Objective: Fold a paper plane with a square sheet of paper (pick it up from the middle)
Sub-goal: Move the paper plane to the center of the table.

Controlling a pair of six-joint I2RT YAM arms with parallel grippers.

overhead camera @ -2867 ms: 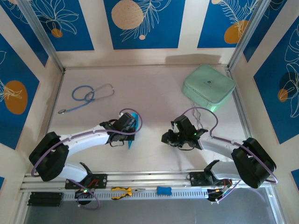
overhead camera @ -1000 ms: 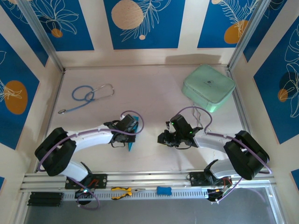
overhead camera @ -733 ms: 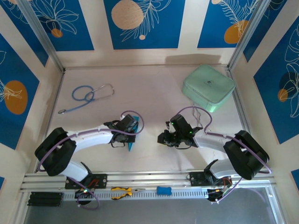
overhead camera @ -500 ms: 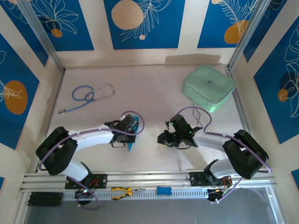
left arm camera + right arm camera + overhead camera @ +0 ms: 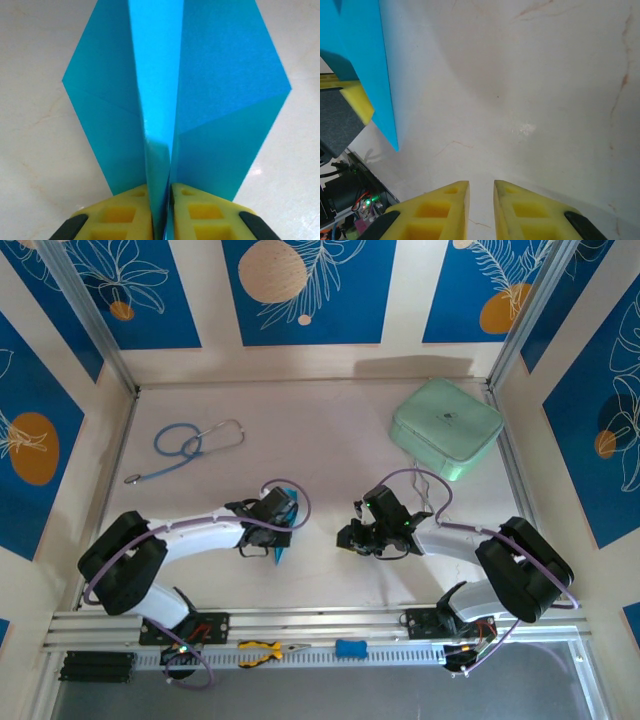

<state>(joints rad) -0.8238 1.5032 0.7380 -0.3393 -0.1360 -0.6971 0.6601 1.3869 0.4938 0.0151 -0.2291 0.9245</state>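
Left fingers (image 5: 161, 220) pinch the paper plane (image 5: 175, 95); right fingers (image 5: 480, 210) nearly closed, empty.

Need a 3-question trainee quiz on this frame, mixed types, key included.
1. True or false: the left end effector is clamped on the folded blue paper.
2. What is the right end effector holding? A) the paper B) nothing C) the stethoscope
3. Fill in: the mint-green case sits at the table's far ____ corner.

Key: 1 true; 2 B, its fingers are nearly together above bare table; 3 right.
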